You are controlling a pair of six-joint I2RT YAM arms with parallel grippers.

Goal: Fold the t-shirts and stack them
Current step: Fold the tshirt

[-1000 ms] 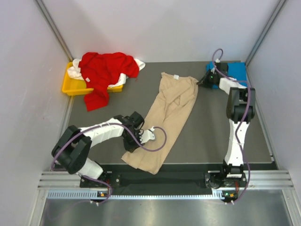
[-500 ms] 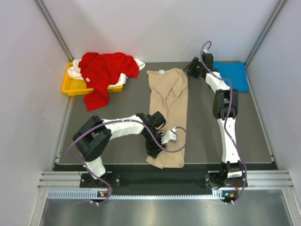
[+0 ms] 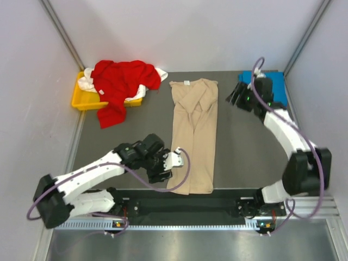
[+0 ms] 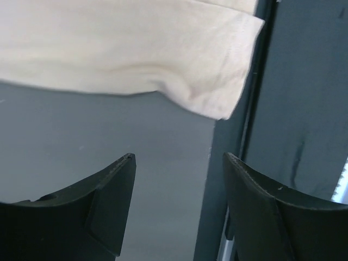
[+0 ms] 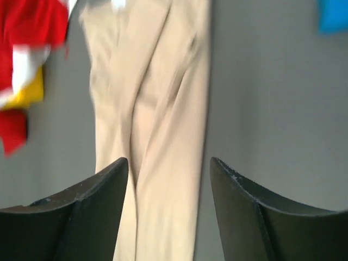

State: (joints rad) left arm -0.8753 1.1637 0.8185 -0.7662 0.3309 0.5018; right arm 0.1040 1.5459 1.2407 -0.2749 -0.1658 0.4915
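Observation:
The beige t-shirt point(image 3: 193, 133) lies flat as a long narrow strip down the middle of the table, collar at the far end. My left gripper point(image 3: 165, 169) hovers open just left of its near end; the left wrist view shows the shirt's hem corner point(image 4: 136, 49) beyond my empty gripper point(image 4: 179, 157). My right gripper point(image 3: 234, 97) is open and empty, to the right of the collar end. In the right wrist view the beige shirt point(image 5: 152, 109) lies below that gripper point(image 5: 169, 160). The blue t-shirt point(image 3: 276, 86) lies at the back right. The red t-shirt point(image 3: 122, 81) is heaped over the white one point(image 3: 86, 84).
A yellow tray point(image 3: 81, 100) at the back left holds the red and white shirts; the red one spills over its front onto the table. The table's front edge point(image 4: 234, 179) runs close beside my left gripper. White walls enclose both sides and the back.
Both grippers have opened and let go of the beige shirt, which now lies straight and narrow. The left arm has drawn back to the left, the right arm to the right.

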